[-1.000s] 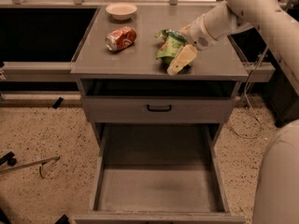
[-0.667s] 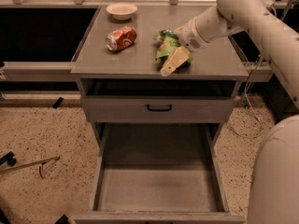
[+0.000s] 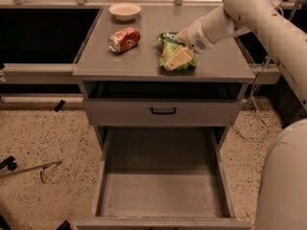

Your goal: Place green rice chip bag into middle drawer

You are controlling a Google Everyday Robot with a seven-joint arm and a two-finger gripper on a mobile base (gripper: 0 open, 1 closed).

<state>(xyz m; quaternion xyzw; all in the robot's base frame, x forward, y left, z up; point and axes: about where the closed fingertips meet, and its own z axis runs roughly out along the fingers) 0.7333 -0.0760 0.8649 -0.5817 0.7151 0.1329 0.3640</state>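
The green rice chip bag (image 3: 169, 48) lies crinkled on the grey cabinet top (image 3: 144, 63), right of centre. My gripper (image 3: 179, 46) reaches in from the right on the white arm and is down on the bag. It is open, with one cream finger (image 3: 177, 58) across the bag's front and the other at its far side (image 3: 182, 33). The bag rests on the top. Below, a drawer (image 3: 163, 190) stands pulled out and empty. The drawer above it, with a black handle (image 3: 163, 111), is shut.
An orange-red soda can (image 3: 124, 39) lies on its side left of the bag. A white bowl (image 3: 124, 11) stands at the back of the top. My white arm (image 3: 259, 18) spans the right side, and a robot body part (image 3: 283, 181) fills the lower right. Speckled floor surrounds the cabinet.
My gripper has moved left and slightly back along the cabinet top, so its fingers now sit over the bag instead of at its front right edge. The bag has barely shifted.
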